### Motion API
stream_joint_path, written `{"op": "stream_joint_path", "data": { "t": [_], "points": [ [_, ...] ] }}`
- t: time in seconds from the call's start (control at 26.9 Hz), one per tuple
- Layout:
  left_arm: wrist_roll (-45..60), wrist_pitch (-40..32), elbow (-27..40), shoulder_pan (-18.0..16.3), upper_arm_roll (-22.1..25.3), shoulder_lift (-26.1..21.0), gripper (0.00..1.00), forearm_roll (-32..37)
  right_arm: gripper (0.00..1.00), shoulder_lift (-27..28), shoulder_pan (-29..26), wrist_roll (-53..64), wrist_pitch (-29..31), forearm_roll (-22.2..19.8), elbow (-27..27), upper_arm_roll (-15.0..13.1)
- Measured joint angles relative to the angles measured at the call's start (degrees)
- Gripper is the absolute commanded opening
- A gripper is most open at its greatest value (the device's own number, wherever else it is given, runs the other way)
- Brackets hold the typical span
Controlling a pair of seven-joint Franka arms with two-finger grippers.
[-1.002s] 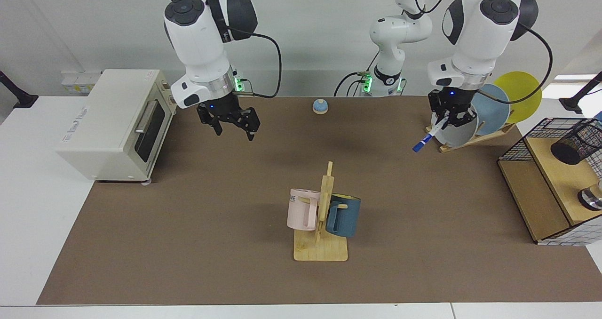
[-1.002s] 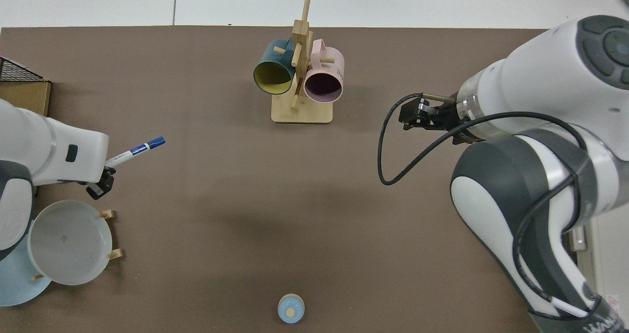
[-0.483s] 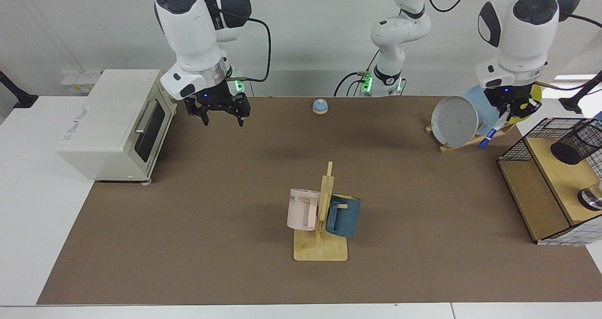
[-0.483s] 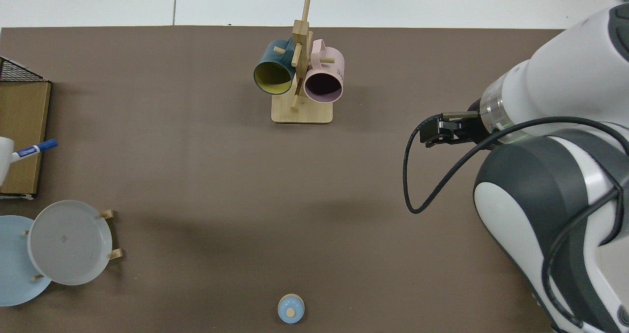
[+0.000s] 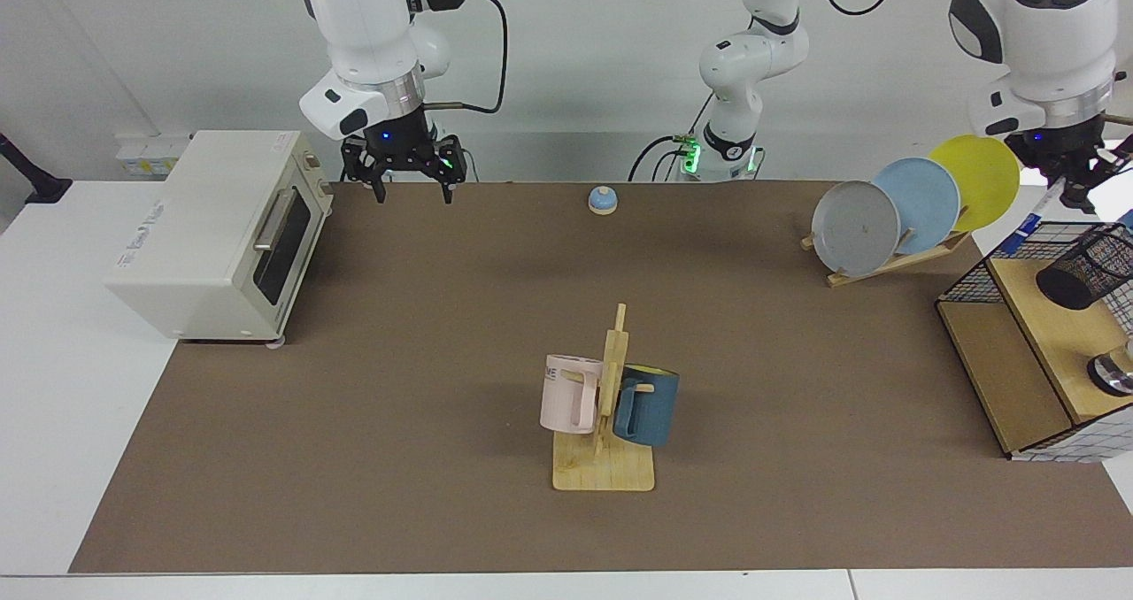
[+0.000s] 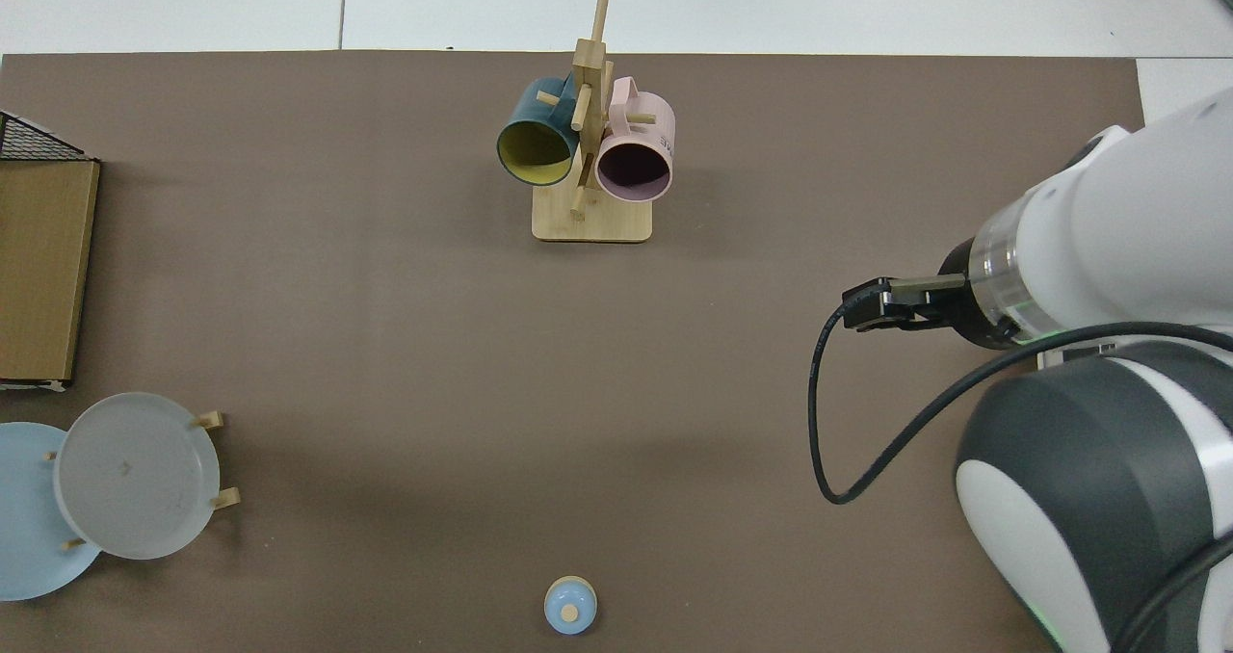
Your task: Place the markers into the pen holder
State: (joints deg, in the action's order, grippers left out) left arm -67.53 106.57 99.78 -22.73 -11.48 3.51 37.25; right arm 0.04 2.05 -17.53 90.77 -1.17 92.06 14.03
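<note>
Facing view: one marker point(image 5: 1032, 220), three plates point(image 5: 919, 205).

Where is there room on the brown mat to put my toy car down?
The widest bare patch lies between the toaster oven and the mug tree, running to the near edge. Another lies between the mug tree and the plate rack, past the small blue knob. It is crowded by the wire basket, where the left gripper holds the marker.
</note>
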Motion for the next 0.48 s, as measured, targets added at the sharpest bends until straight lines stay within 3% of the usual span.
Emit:
{"op": "stream_joint_path", "data": {
  "t": [0.19, 0.48],
  "points": [
    [-7.13, 4.29, -1.71, -3.47, 0.06, -1.76, 0.00, 3.45, 1.00, -1.45, -0.10, 0.00, 0.10, 0.00, 2.69, -0.03],
    [-17.85, 6.18, -6.08, -5.00, 0.41, -5.90, 0.00, 8.37, 1.00, -2.60, -1.77, 0.00, 0.98, 0.36, 5.00, -0.18]
  ]
}}
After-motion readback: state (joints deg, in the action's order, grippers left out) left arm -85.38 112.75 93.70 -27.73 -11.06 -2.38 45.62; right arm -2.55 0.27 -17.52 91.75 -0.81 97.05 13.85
